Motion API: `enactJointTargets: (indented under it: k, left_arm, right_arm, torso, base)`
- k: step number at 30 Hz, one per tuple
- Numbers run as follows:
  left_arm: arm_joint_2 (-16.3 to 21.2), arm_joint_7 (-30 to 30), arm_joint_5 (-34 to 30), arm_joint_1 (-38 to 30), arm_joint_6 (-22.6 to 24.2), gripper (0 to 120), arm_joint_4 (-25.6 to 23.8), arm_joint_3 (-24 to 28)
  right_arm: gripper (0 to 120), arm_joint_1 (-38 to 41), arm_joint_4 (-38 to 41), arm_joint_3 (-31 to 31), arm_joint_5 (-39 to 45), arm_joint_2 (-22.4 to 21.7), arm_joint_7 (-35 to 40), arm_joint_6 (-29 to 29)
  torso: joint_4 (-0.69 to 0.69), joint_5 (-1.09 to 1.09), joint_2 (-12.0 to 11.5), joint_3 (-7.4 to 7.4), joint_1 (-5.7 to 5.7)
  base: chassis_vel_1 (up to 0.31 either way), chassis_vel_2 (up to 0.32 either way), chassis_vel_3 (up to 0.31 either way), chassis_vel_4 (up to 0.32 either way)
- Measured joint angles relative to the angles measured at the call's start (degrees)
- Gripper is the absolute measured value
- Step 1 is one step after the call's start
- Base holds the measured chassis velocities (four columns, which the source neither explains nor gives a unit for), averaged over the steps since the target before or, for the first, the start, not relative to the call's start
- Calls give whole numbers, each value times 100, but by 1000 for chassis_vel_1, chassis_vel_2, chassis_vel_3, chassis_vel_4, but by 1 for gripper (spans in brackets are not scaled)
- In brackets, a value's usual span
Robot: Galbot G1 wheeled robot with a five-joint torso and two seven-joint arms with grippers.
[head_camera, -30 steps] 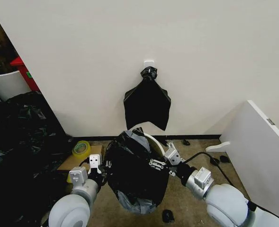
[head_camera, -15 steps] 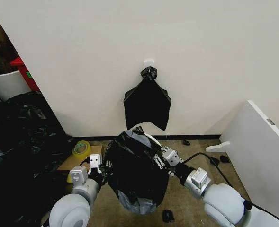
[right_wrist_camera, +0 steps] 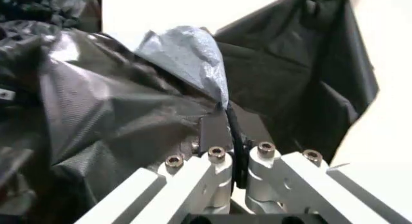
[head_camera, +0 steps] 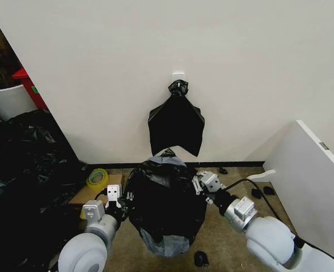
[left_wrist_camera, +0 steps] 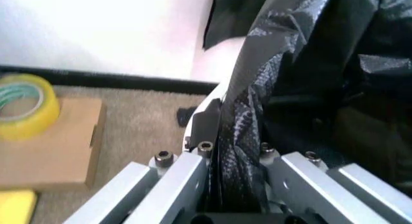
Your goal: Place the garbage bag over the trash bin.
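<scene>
The glossy black garbage bag is draped over the trash bin, which is hidden beneath it in the head view. My left gripper is at the bag's left side and is shut on a fold of the plastic. My right gripper is at the bag's upper right, near the wall side. It is shut on the bag's edge, and a grey-looking flap stands up above its fingers. The bag's top bulges up between the two grippers.
A knotted black bag hangs from a wall hook behind the bin. A yellow tape roll on cardboard lies to the left, beyond it a heap of black sheeting. A white panel stands on the right; a small dark object lies on the carpet.
My right gripper pulled the bag's edge back toward the wall and to the right, and the white rim seen earlier is now covered. The left gripper stayed put.
</scene>
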Motion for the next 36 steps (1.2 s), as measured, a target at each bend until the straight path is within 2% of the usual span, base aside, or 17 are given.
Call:
enactJointTargets:
  k: [2,5,14,18,26,36]
  left_arm:
    - [22,210,61,17,-181,0,-3,-9]
    - [46,359,141,43,-285,0,-12,-9]
    - [167,765,859,118,-592,0,32,10]
    - [244,1116,1338,108,-1025,0,107,26]
    - [378,1704,2053,128,-1643,0,330,75]
    - [419,1988,2095,45,-1907,0,511,91]
  right_arm:
    - [0,127,-98,83,507,-91,3,-29]
    - [0,144,-137,147,781,-161,-55,-10]
    - [0,349,-316,284,2098,-558,-424,53]
    - [0,518,-501,275,2908,-853,-936,27]
    - [0,552,-692,290,3172,-1162,-1492,0]
    - [0,653,-973,217,2992,-979,-970,-349]
  torso:
    - [0,0,0,0,0]
    - [0,1,0,0,0]
    - [0,0,0,0,0]
    - [1,0,0,0,0]
    - [0,-1,0,0,0]
    - [1,0,0,0,0]
  base:
    - [0,0,0,0]
    - [0,0,0,0]
    - [0,0,0,0]
    - [0,0,0,0]
    - [0,0,0,0]
    - [0,0,0,0]
